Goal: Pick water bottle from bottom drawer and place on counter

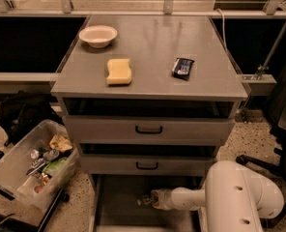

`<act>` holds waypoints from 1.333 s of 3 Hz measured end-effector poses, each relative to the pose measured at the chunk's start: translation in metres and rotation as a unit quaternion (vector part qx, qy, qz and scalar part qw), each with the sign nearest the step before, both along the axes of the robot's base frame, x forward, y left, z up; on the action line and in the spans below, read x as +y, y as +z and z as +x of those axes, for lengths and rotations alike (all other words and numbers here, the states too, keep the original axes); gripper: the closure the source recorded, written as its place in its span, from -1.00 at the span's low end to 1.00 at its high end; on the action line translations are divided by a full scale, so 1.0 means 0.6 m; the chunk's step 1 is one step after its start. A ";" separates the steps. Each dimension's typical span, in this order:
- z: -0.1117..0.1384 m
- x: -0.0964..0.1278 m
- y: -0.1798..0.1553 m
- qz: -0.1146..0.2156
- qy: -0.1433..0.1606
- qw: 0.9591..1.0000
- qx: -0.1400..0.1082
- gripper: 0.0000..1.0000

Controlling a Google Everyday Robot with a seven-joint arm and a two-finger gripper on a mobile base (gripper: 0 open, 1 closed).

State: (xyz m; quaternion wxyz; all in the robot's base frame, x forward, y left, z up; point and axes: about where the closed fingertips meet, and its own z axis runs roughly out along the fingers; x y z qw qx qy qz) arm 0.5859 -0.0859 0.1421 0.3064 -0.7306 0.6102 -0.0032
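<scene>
Hanging, seemingly: gripper (pixel 148 200) inside bottom drawer (pixel 116 207)

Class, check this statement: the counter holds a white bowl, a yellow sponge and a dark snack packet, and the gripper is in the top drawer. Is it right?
Not quite. The camera view shows the gripper down in the bottom drawer, not the top one. The counter does hold the white bowl, the yellow sponge and the dark snack packet.

Counter (pixel 150 37): open lane down the middle, from back edge to front edge.
Obstacles: bowl (pixel 98 35) at back-left corner; sponge (pixel 119 71) left-front; snack packet (pixel 183 67) right.
Gripper (pixel 149 200): low inside the bottom drawer (pixel 116 211), with the middle drawer (pixel 148 165) close overhead.
</scene>
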 end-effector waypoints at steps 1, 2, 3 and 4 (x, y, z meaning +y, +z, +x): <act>-0.005 0.000 0.003 0.002 -0.007 1.000 -0.005 1.00; -0.021 -0.005 0.022 0.005 -0.029 0.999 -0.019 1.00; -0.053 -0.016 0.060 0.009 -0.070 0.996 -0.047 1.00; -0.056 -0.043 0.190 0.034 -0.145 0.984 -0.102 1.00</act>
